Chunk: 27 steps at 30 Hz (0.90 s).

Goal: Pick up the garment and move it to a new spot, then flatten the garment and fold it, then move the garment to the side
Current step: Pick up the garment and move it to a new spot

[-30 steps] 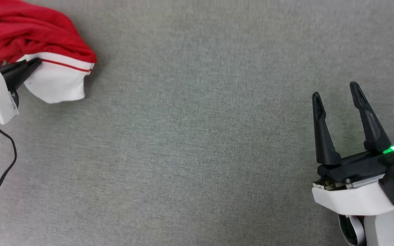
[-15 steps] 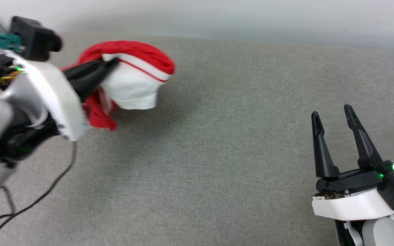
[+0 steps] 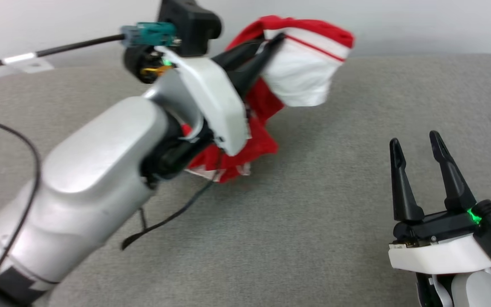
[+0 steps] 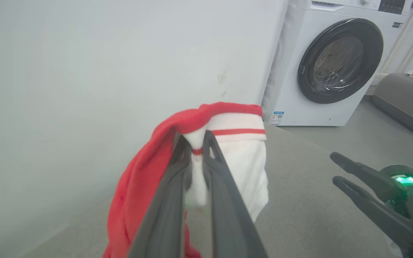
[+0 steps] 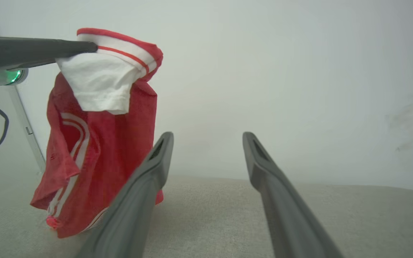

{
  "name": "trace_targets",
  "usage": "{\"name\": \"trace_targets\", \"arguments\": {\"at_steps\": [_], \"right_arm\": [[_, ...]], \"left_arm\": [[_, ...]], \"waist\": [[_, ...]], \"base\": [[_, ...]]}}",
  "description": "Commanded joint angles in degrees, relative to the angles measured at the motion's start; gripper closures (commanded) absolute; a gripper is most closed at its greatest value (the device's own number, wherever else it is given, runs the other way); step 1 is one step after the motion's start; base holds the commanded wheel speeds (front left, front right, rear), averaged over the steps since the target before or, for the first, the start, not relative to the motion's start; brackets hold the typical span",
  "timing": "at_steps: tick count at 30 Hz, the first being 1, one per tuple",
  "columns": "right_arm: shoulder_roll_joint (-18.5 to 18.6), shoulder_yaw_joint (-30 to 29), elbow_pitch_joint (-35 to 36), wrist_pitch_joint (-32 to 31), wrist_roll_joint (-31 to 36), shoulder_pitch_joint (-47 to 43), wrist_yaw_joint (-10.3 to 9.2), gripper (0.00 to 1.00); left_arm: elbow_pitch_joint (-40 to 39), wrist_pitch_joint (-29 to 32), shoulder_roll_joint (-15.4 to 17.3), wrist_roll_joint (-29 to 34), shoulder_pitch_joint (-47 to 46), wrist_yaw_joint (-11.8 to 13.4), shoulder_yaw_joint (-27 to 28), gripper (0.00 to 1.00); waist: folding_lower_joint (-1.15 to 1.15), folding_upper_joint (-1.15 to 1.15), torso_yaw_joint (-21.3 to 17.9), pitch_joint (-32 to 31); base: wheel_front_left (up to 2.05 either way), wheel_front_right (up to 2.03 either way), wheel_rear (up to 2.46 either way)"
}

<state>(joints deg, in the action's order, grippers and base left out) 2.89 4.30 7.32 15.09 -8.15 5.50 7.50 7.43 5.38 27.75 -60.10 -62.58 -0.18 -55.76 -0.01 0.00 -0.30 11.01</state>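
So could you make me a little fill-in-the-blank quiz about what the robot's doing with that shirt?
1. The left pincer is shut on the shirt's ____ sleeve.
2. The right pincer is ____ and holds nothing.
3. The body of the shirt is ____ in colour.

Missing words: white; open; red.

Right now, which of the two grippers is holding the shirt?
The left gripper: its fingers are pinched shut on the shirt at the white sleeve. The right gripper stands open and empty, apart from the shirt.
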Motion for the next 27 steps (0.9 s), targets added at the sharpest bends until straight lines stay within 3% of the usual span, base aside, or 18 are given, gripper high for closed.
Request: {"name": "trace_targets", "arguments": {"at_steps": [1, 6, 8, 14, 17, 22, 27], "right_arm": [[0.0, 0.1, 0.2, 0.1, -0.3, 0.5, -0.02, 0.00], [0.0, -0.3, 0.4, 0.1, -1.2, 1.2, -0.02, 0.00], [0.0, -0.4, 0.4, 0.1, -1.4, 1.3, -0.02, 0.00], [0.0, -1.6, -0.1, 0.1, -1.4, 1.3, -0.02, 0.00], [0.0, -2.3, -0.3, 0.1, -0.8, 0.5, -0.02, 0.00], [0.0, -2.8, -0.7, 0.1, 0.3, -1.1, -0.02, 0.00], [0.0, -3.3, -0.8, 0.1, 1.5, -2.8, -0.02, 0.00]], "left_arm": [[0.4, -0.6, -0.9, 0.2, -0.5, 0.4, -0.2, 1.00], [4.2, -1.8, -7.7, 2.1, -0.2, 0.2, -3.5, 1.00], [6.0, -1.5, -9.8, 3.0, 1.4, -0.3, -6.1, 0.00], [11.7, -4.4, -13.6, 3.9, 7.1, -2.9, -11.1, 0.00], [13.2, -7.5, -13.8, 3.7, 8.6, -3.0, -10.3, 0.00], [16.0, -15.2, -10.2, 6.4, 9.9, -0.3, -7.6, 0.00], [16.3, -19.8, -4.7, 8.8, 12.7, 4.5, -3.2, 0.00]], "waist": [[0.01, 0.00, -1.9, 1.3], [0.01, 0.00, -4.6, 2.9], [0.01, 0.00, -5.2, 3.3], [0.01, 0.00, -5.5, 2.9], [0.01, 0.00, -4.3, 1.8], [0.01, 0.00, -1.4, -1.4], [0.01, 0.00, 1.7, -4.9]], "base": [[0.00, 0.00, 0.00], [0.00, 0.00, 0.00], [0.00, 0.00, 0.00], [0.00, 0.00, 0.00], [0.00, 0.00, 0.00], [0.00, 0.00, 0.00], [0.00, 0.00, 0.00]]}}
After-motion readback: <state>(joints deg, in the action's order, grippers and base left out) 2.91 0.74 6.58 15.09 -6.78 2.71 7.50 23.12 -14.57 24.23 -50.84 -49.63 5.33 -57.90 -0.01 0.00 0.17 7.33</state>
